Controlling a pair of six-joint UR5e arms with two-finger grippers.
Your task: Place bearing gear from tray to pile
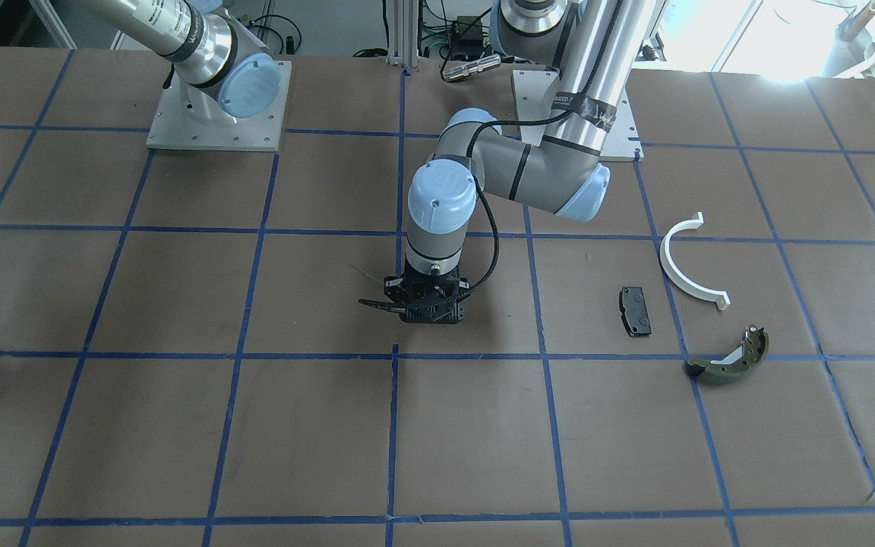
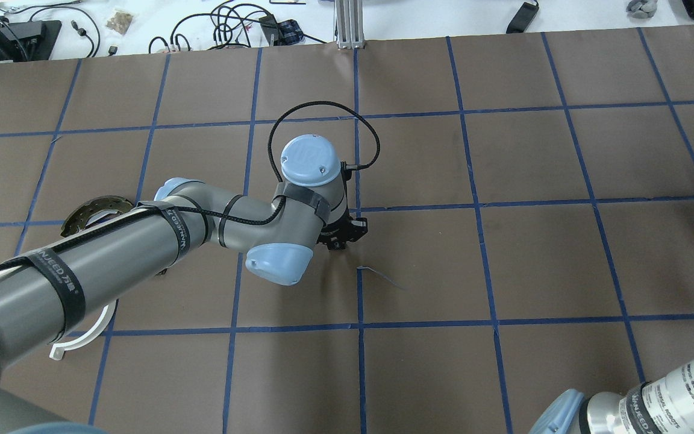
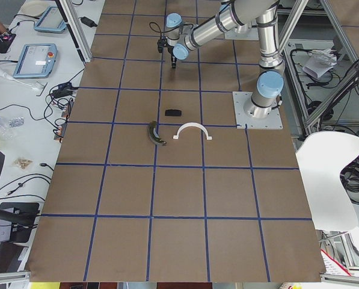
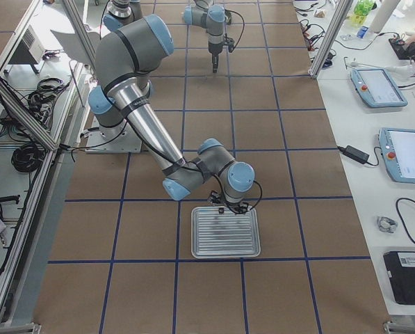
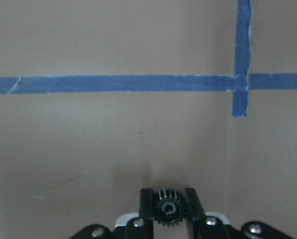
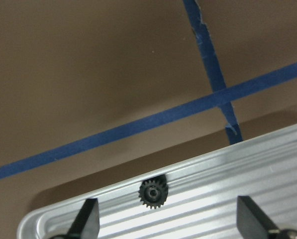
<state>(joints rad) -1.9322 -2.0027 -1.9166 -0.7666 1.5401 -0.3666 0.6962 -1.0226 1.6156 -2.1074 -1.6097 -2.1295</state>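
My left fingers (image 5: 147, 204) are clamped on a small black bearing gear (image 5: 168, 210). They pinch its toothed rim from both sides, and its bore faces the wrist camera. Past them I see bare brown counter (image 5: 88, 149) and a crossing of blue tape (image 5: 240, 82) just ahead. From across the counter, the left arm (image 1: 521, 171) reaches toward the middle with its tool pointing straight down.

The pile (image 3: 156, 133) lies well apart from it, on the robot's left. The black pad (image 1: 635, 311) is nearest, the white half-ring (image 1: 684, 266) farther out, and the olive brake shoe (image 1: 730, 358) beside that.

My right fingers (image 6: 87, 221) stand wide apart over the ridged metal tray (image 6: 267, 164). A second gear (image 6: 152, 192) lies in the gap just inside the tray's rim, touching neither finger.
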